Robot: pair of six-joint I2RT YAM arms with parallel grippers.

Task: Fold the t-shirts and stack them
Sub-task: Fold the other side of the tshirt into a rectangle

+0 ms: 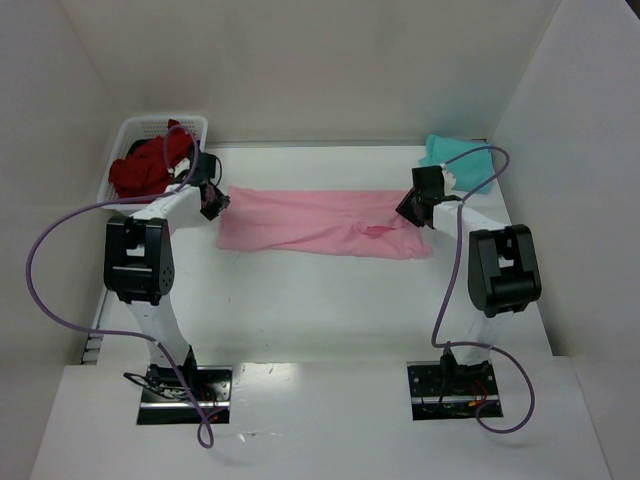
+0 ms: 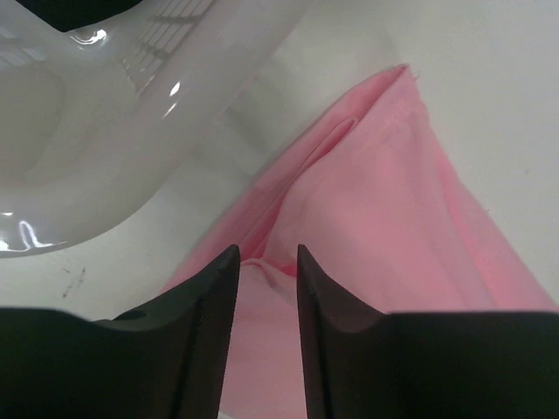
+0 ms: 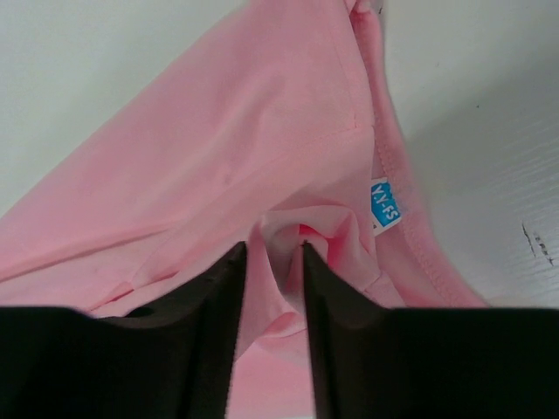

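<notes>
A light pink t-shirt [image 1: 320, 222] lies folded into a long band across the middle of the table. My left gripper [image 1: 214, 203] hovers over its left end, jaws apart, with flat pink cloth [image 2: 393, 201] under and between the fingers [image 2: 210, 297]. At the shirt's right end by the collar, my right gripper [image 1: 413, 208] is open too. A loose raised fold of pink fabric [image 3: 297, 231] stands between its fingers [image 3: 218, 297], next to a blue label [image 3: 385, 203]. A teal t-shirt [image 1: 455, 158] lies folded at the back right. Dark red t-shirts [image 1: 145, 168] are heaped in the basket.
The white lattice basket [image 1: 150, 122] sits at the back left, its rim [image 2: 105, 131] close beside my left gripper. White walls enclose the table at the back and on both sides. Purple cables loop from both arms.
</notes>
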